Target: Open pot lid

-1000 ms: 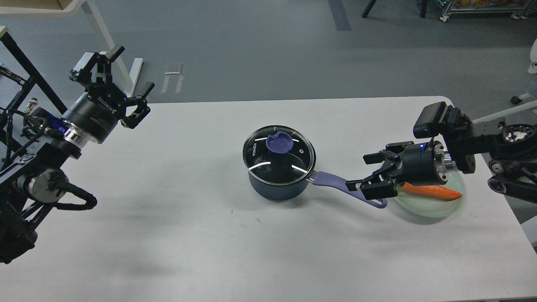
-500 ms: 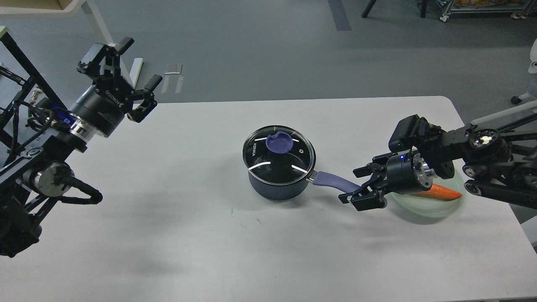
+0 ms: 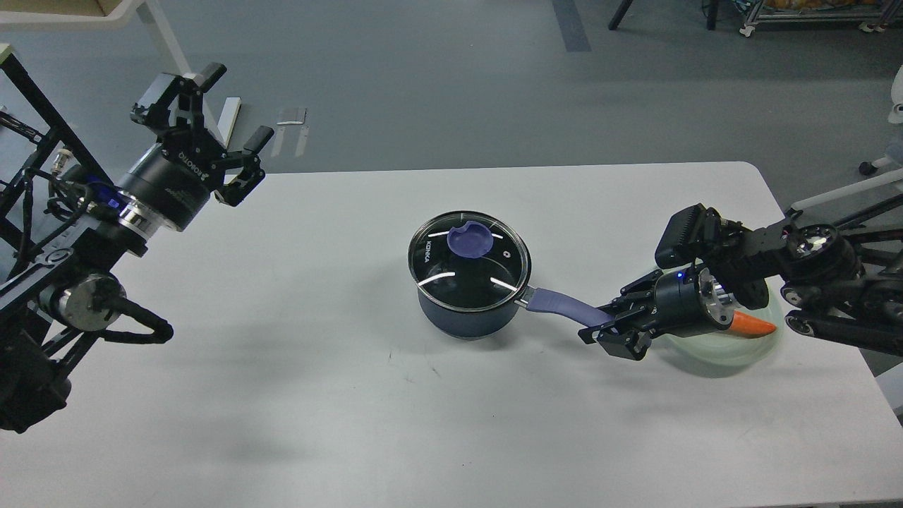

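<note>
A dark blue saucepan stands mid-way on the white table, its round glass lid with a purple knob seated on top. Right of the saucepan, the right gripper is clenched around the end of the purple handle. Just beyond lies a pale green plate holding an orange carrot. Far left of the saucepan, the left gripper hangs raised, fingers spread and holding nothing.
</note>
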